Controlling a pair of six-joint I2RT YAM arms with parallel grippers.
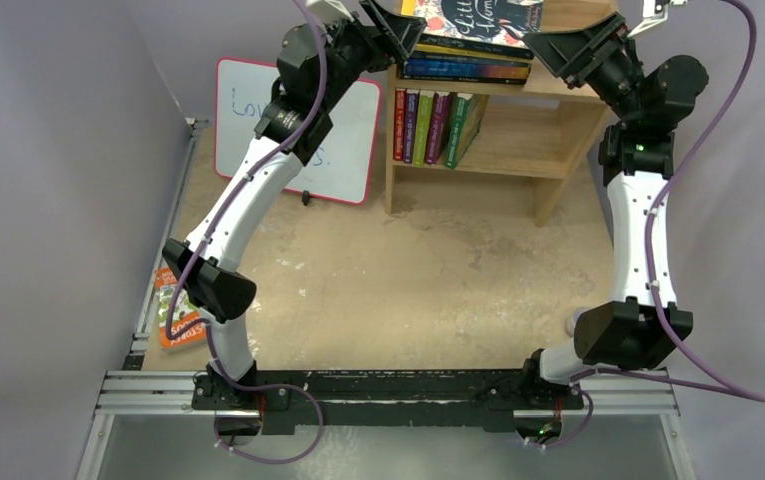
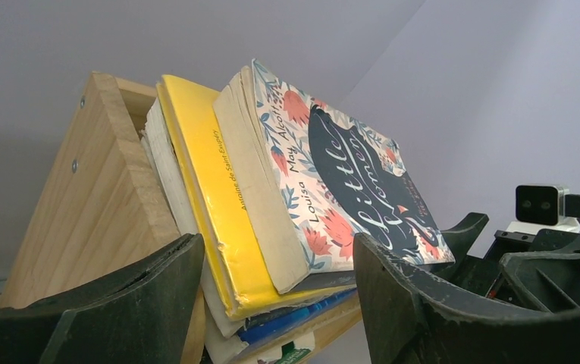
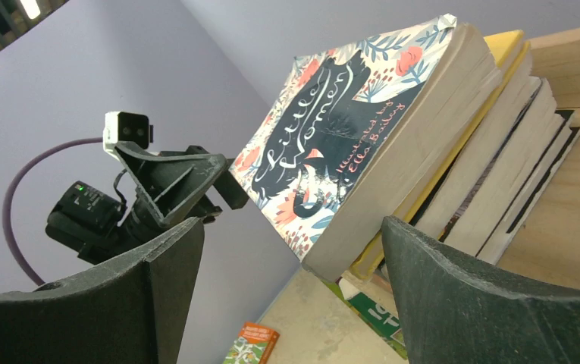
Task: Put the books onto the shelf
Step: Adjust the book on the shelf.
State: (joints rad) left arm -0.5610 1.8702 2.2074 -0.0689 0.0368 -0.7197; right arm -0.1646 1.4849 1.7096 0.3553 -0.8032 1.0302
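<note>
Both arms reach up to the top tier of the wooden bookshelf [image 1: 548, 120], one from each side. The left gripper [image 1: 398, 30] has its fingers [image 2: 120, 303] wide apart and they hold nothing; the stack of books on the top tier is seen between them in the left wrist view, just in front of the fingertips. The right gripper [image 1: 568, 45] also has its fingers [image 3: 453, 288] wide apart and empty, and the same stack lies between and beyond them in the right wrist view.

On top of this stack lies the floral "Little Women" book [image 2: 340, 174], flat, its cover facing up. Directly under it is a yellow book [image 2: 211, 189], and under that some more paperbacks, one with a dark blue spine [image 1: 463, 72]. The "Little Women" book sticks out over the edge of the stack toward the right fingers. Whether any fingertip touches the books, I cannot tell.

On the lower tier, below both grippers, a row of books [image 1: 438, 128] stands upright and leans a little, with red, green and purple spines.

Far from both grippers, at the left edge of the worktop [image 1: 408, 290] near the left arm's base, one orange book [image 1: 173, 315] lies flat. A pink-edged whiteboard [image 1: 298, 130] leans beside the shelf, behind the left arm.
</note>
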